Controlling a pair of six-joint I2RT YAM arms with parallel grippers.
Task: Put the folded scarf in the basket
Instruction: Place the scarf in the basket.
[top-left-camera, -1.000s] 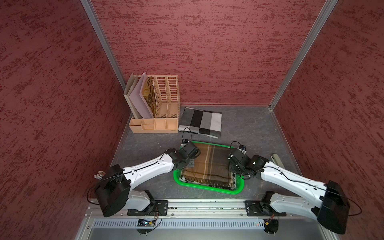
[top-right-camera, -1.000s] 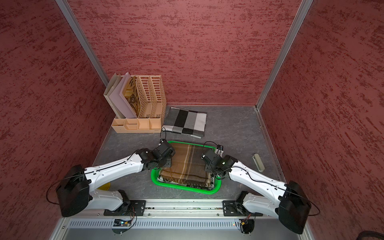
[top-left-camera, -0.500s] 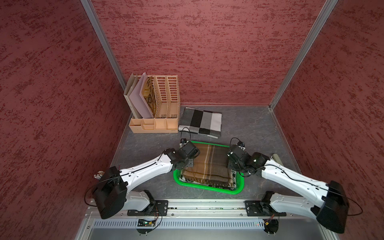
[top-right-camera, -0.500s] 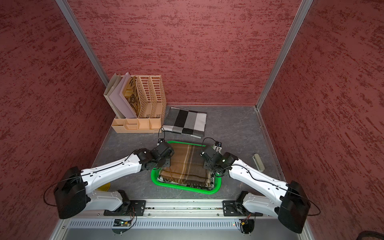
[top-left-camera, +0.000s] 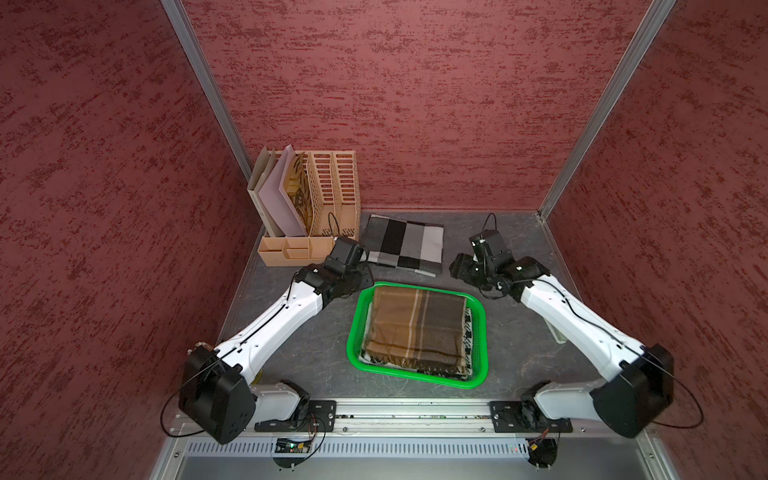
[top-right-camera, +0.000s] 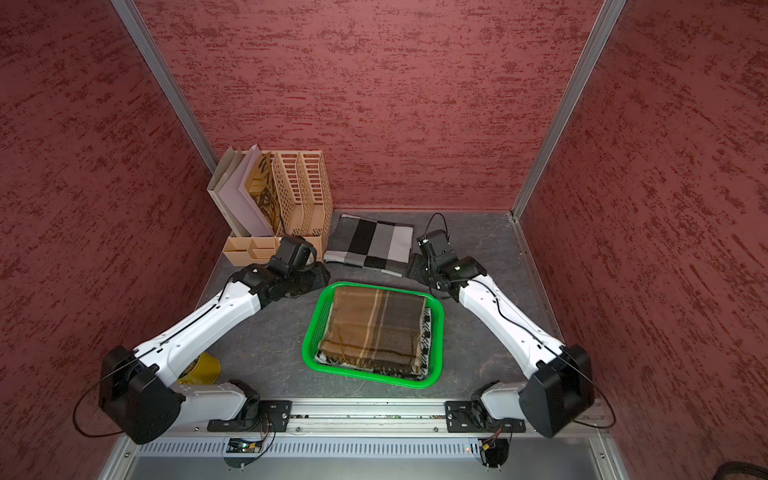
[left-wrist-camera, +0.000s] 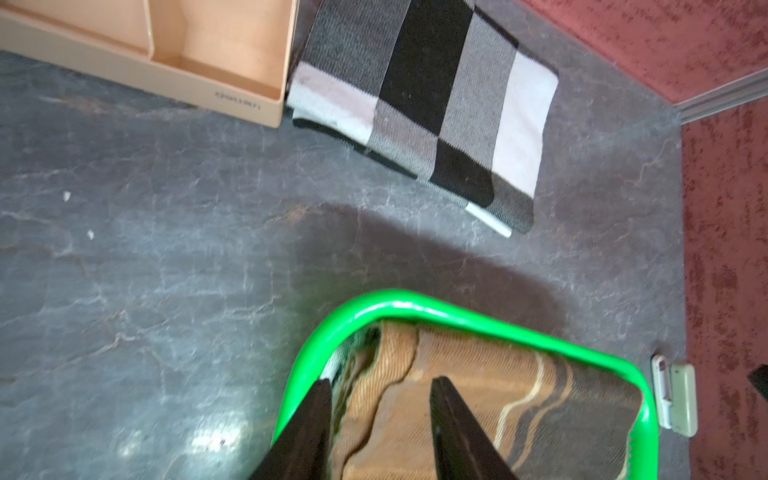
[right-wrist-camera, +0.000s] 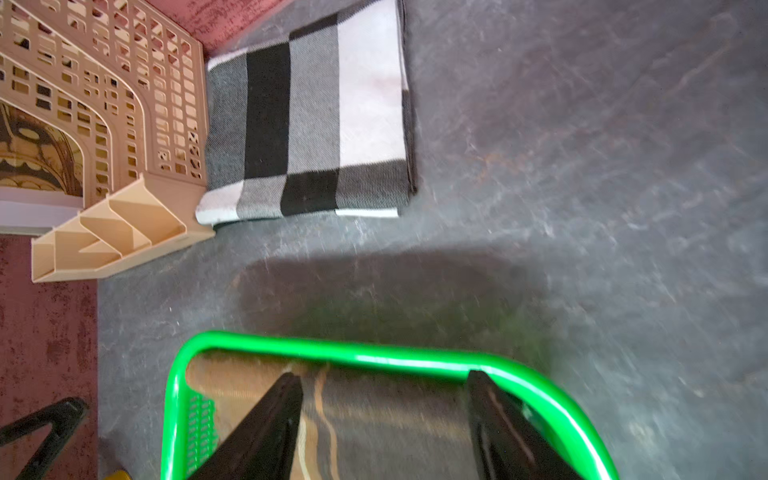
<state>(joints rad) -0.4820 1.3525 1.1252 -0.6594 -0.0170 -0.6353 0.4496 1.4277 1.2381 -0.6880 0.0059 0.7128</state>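
While its jaws stand apart and empty, the left gripper (left-wrist-camera: 381, 379) hangs by one corner of the green basket (left-wrist-camera: 415, 305). The right gripper (right-wrist-camera: 383, 373), spread wider and also empty, hangs by the neighbouring corner. Close by both, the folded brown plaid scarf (top-left-camera: 415, 328) lies inside the basket. Beyond the fingertips, a black-and-grey checked cloth (top-left-camera: 405, 245) lies flat beside a beige file organiser (top-left-camera: 328, 195).

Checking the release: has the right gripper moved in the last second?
Yes: the right gripper has shifted from the basket toward the checked scarf behind it.
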